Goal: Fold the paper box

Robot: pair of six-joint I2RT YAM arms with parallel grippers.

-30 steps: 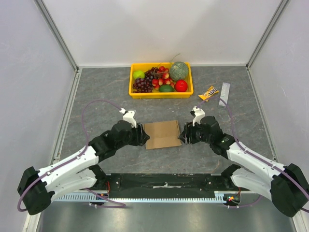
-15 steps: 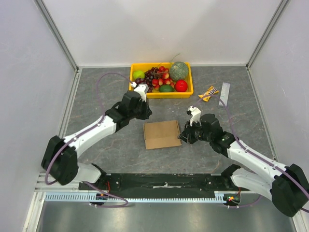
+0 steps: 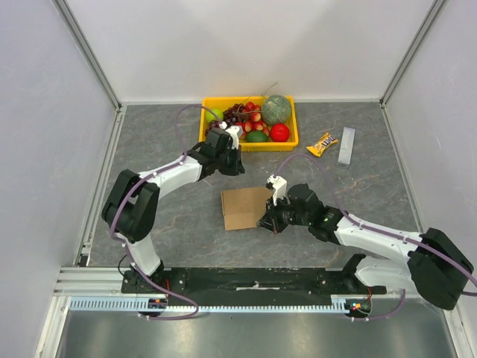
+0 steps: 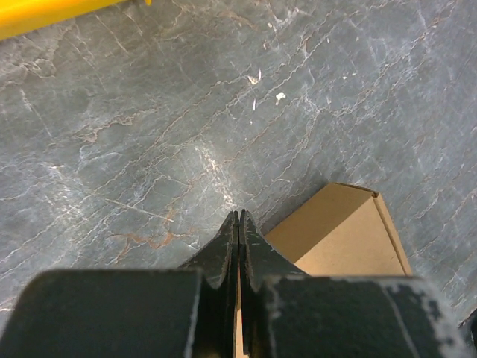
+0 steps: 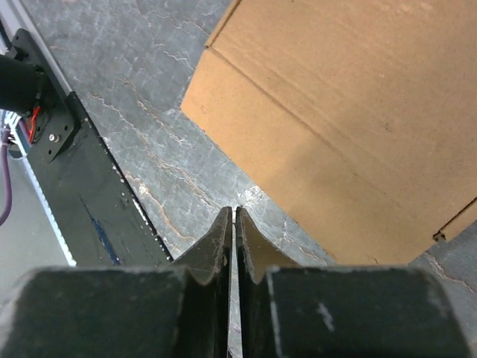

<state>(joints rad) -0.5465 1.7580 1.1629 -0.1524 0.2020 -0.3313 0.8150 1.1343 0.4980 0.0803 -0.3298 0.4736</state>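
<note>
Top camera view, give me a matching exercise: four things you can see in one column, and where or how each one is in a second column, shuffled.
Column one:
1. paper box
2. yellow tray
3. left hand
4. right hand

Column two:
A. shut, at the box's near edge
B. at the far side of the table, holding fruit
C. brown, lying mid-table
D. shut, over bare table between tray and box

Pairs: 1-C, 2-B, 3-D, 4-A
</note>
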